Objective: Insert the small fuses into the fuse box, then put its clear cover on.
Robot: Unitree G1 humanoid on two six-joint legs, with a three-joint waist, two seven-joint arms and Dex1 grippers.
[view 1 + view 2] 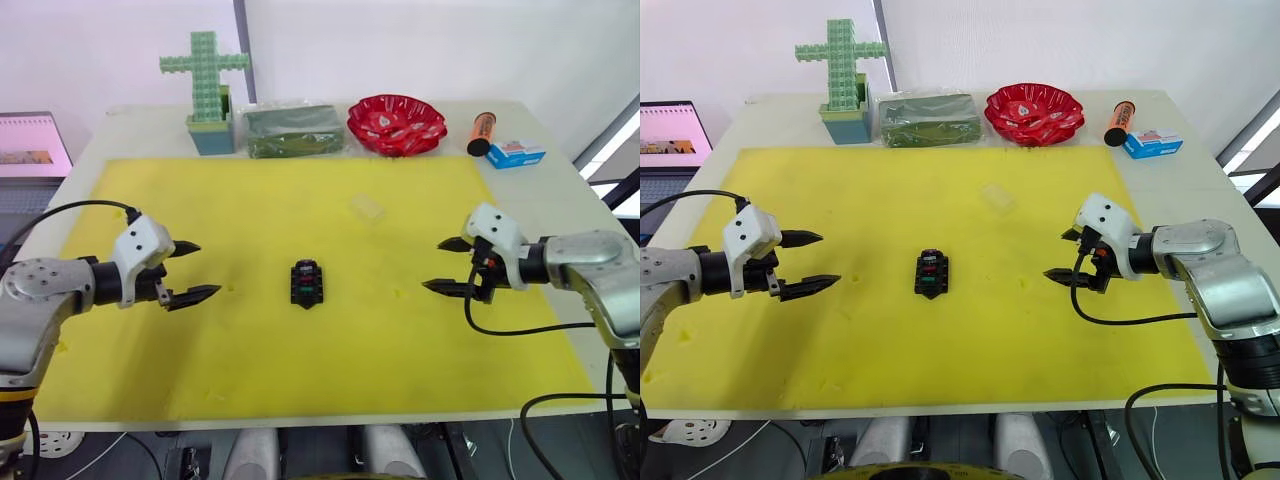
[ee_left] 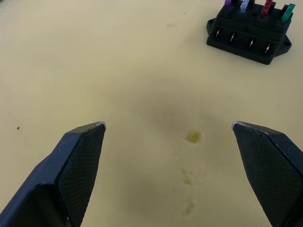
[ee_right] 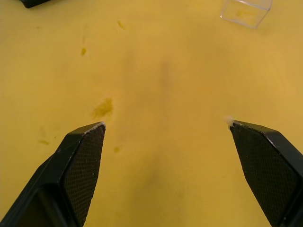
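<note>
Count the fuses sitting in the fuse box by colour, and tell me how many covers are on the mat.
Fuses standing in the fuse box, seen from the left wrist:
Purple fuse: 1
Pale grey fuse: 1
Red fuse: 1
Green fuse: 1
Clear cover, lying apart on the yellow mat: 1
Total: 4 fuses and 1 cover, 5 pieces.

The yellow mat (image 1: 250, 330) looks matt and soft like foam, faintly pitted and marked with small dull stains. At centre frame the fuse box (image 1: 305, 283) is matt black moulded plastic; its small fuses (image 2: 258, 8) are translucent coloured plastic over bright metal pins. Both grippers' finger pads (image 2: 85, 161) carry a fine cross-hatched rubbery texture. The clear cover (image 3: 246, 10) is glossy transparent plastic. At upper centre, the red bowl (image 1: 396, 123) shines like glazed plastic.
</note>
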